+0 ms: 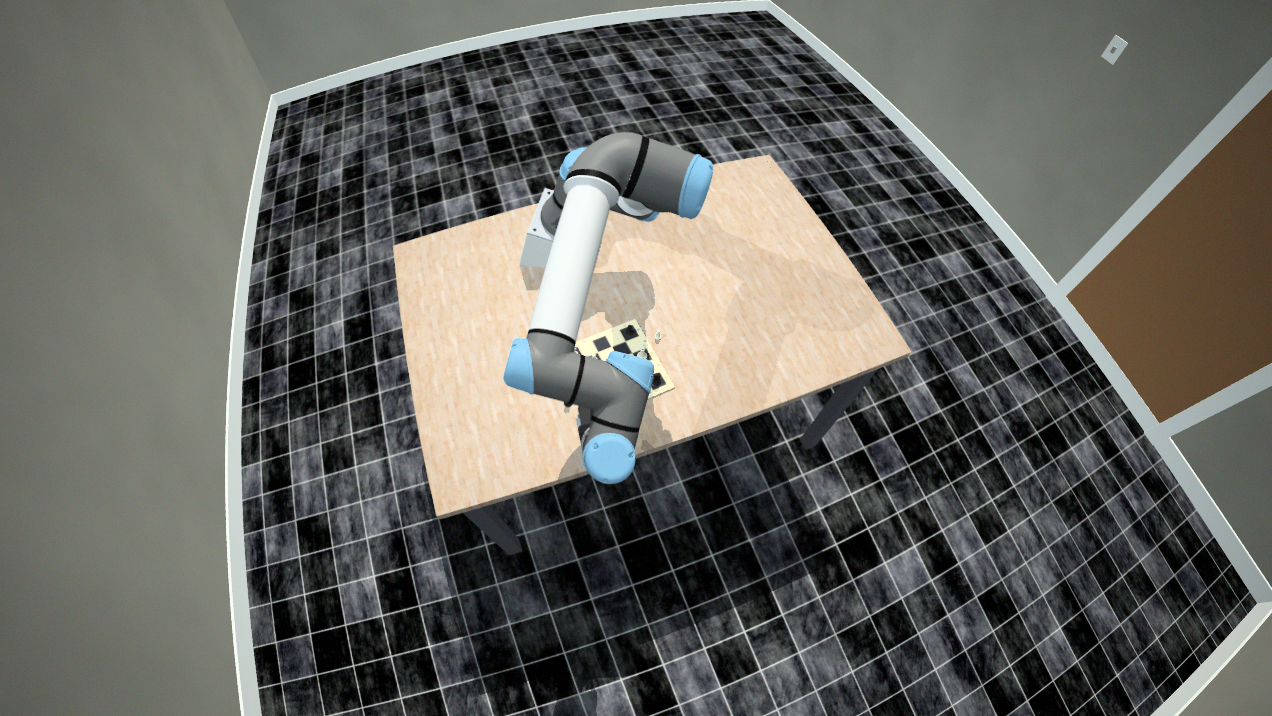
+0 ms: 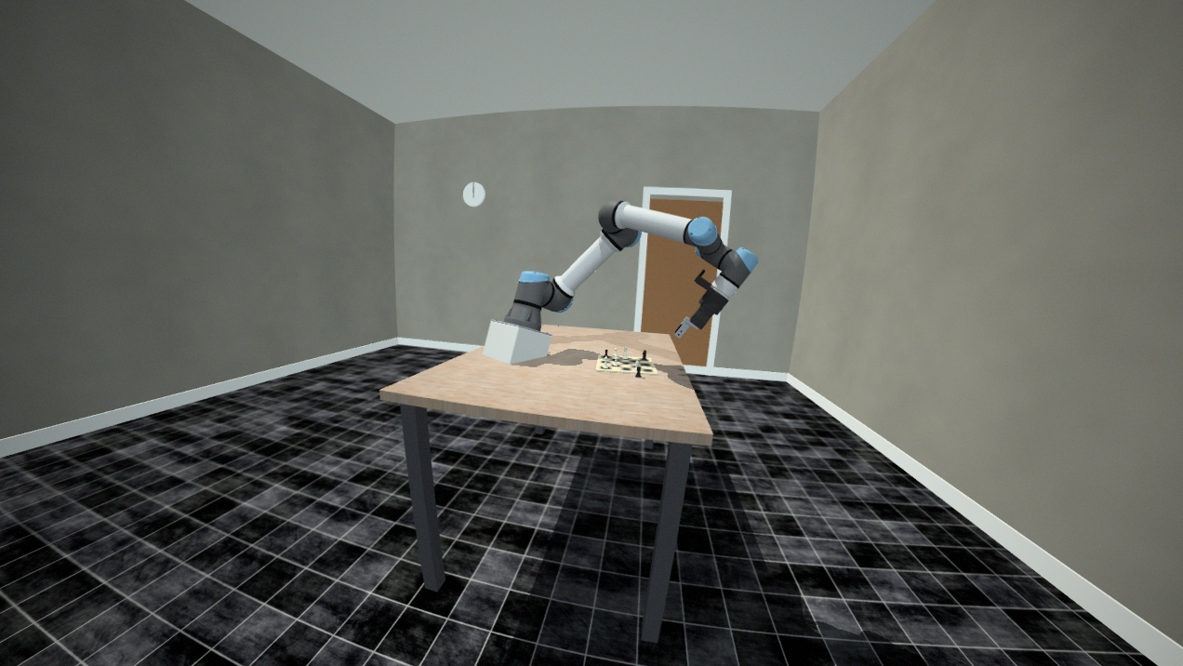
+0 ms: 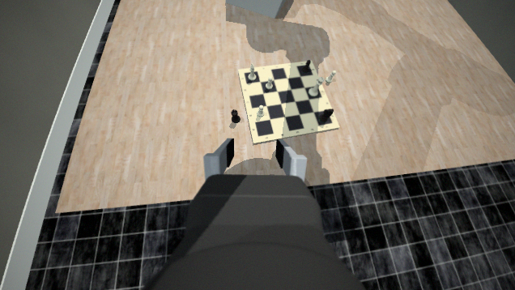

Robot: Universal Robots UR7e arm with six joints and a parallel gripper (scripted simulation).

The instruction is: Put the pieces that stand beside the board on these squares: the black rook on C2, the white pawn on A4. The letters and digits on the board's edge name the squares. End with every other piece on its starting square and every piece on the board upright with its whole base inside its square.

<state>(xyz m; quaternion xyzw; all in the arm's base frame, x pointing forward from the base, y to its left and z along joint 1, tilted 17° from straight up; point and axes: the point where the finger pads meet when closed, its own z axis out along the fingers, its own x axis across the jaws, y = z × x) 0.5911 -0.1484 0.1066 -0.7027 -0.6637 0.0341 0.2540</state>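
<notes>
From above, the arm's forearm and wrist [image 1: 598,391] cover the near left part of the chessboard [image 1: 623,339], so only its far right squares show. The gripper itself lies hidden under the wrist in this view. A tiny pale piece [image 1: 657,335] stands just beside the board's right edge, too small to identify.

In the side view, the pieces on the board [image 2: 626,366] are small dark and pale specks whose types cannot be told.

In the wrist view, the edge letters and digits on the board [image 3: 259,139] are unreadable dots. The grey pedestal [image 3: 255,6] is cut off by the top edge, and the gripper's body [image 3: 255,227] hides the table's near edge.
</notes>
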